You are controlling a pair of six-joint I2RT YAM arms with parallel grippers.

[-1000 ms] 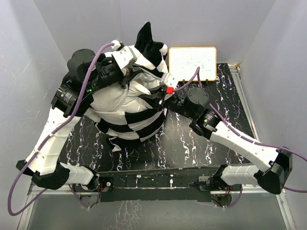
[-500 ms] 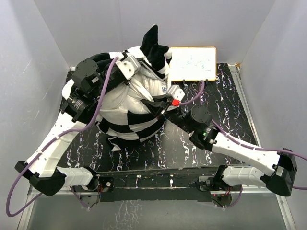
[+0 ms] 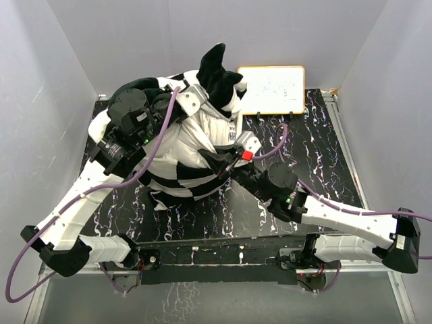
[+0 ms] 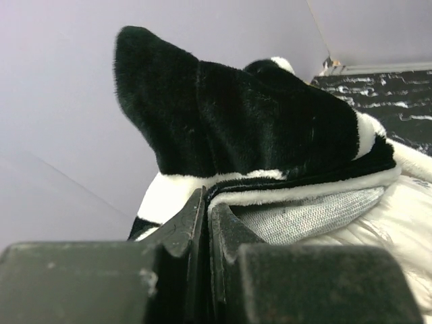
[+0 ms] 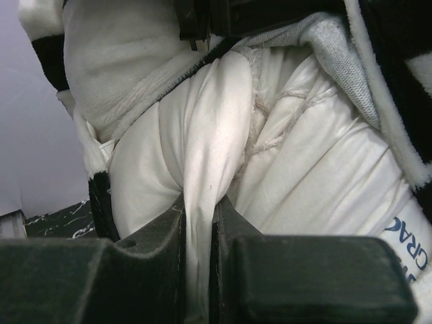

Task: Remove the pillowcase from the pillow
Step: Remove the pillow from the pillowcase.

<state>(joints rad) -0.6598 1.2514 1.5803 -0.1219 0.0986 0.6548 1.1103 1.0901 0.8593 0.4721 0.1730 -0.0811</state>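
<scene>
At the near edge of the black marbled table (image 3: 304, 142) the two arms are fixed, and both reach forward to the bundle that lies left of the middle of the table.

The right gripper (image 3: 225, 158) comes from the right side, low. Its jaws are clenched on a fold of the pillow (image 5: 324, 169); in the right wrist view the white cloth is pinched between the two fingers (image 5: 162, 236) and stands up from them as a ridge. On this cloth, at the right edge, some blue printed letters (image 5: 408, 246) are visible.

The pillow (image 3: 196, 135) is partly uncovered. Its white middle shows from above, while the pillowcase (image 3: 182, 179) is wrapped around its lower and left part, with black and cream squares. The open rim of the pillowcase (image 5: 378, 88), with a grey inner side, lies against the pillow.

Further back, the left gripper (image 3: 197, 94) is above the bundle. Its jaws are closed on the edge of the pillowcase (image 4: 250, 115), and the fingers (image 4: 189, 223) grasp the cream hem where the grey lining begins. From this grip a black corner of the cover points upward, higher than the rest.

Behind the bundle, to the right, a small whiteboard (image 3: 270, 89) stands against the grey back wall (image 3: 135, 34).
</scene>
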